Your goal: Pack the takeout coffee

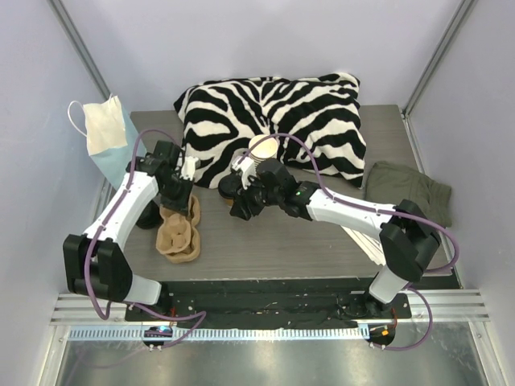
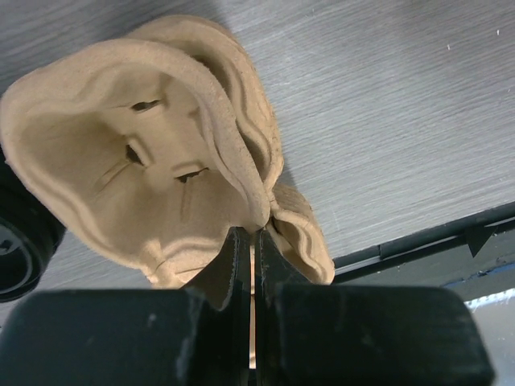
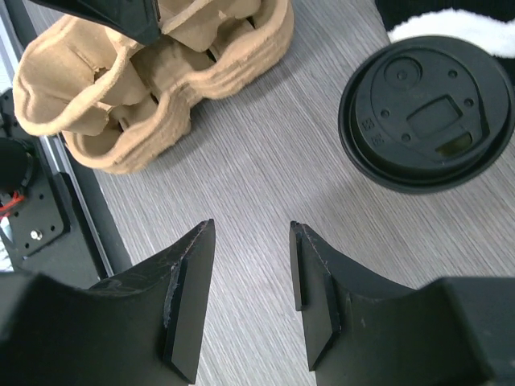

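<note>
The takeout coffee (image 3: 426, 112) stands upright on the grey table (image 3: 265, 169), its round black lid facing up and showing the sip hole, right beside the near edge of the zebra-striped pillow (image 1: 278, 121). It sits outside the pulp cup carrier (image 1: 179, 233), well apart from it, with a bare stretch of table between the two. From where I stand, the carrier lies near the left front of the table. The pockets I can see into hold no cup and show only their own slotted, moulded floors. The left pincer (image 2: 253, 237) is pressed together on a thin wall of the carrier, with the pulp pinched between its two fingers. I cannot tell whether the carrier rests flat or is tipped up a little. The right pincer (image 3: 249, 273) hangs over bare table with its fingers spread apart and nothing between them; the lidded cup is ahead of it and off to one side, not touched. A lidless paper cup (image 1: 261, 148) shows its open mouth against the pillow's front. A light-blue bag stands at the far left corner, and an olive cloth (image 1: 406, 189) lies crumpled at the right edge of the table.
</note>
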You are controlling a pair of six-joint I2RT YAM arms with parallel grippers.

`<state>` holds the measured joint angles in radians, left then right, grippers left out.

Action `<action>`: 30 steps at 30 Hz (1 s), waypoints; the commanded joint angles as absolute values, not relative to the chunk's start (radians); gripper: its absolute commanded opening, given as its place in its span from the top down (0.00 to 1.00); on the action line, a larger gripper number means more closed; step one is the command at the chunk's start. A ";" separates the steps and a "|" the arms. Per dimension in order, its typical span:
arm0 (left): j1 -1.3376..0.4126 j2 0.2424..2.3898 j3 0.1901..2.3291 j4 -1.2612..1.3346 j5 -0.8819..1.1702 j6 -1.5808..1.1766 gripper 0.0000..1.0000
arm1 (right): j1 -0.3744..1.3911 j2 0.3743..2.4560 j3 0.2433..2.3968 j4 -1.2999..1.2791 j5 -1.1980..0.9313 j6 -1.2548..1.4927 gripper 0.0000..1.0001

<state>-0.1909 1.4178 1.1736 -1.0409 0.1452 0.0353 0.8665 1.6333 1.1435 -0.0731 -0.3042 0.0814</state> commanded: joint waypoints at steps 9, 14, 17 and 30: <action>-0.192 1.333 1.265 -1.106 0.149 0.077 1.00 | 0.865 1.654 1.230 -0.008 -0.342 0.158 0.50; -0.193 1.286 1.321 -1.150 0.261 0.107 1.00 | 0.833 1.594 1.264 -0.095 -0.363 0.178 0.50; -0.213 1.240 1.328 -1.161 0.299 0.170 1.00 | 0.763 1.522 1.272 -0.170 -0.382 0.198 0.49; -0.794 1.256 1.266 -1.016 0.152 0.328 1.00 | 0.358 1.191 1.177 -0.498 -0.374 0.181 0.46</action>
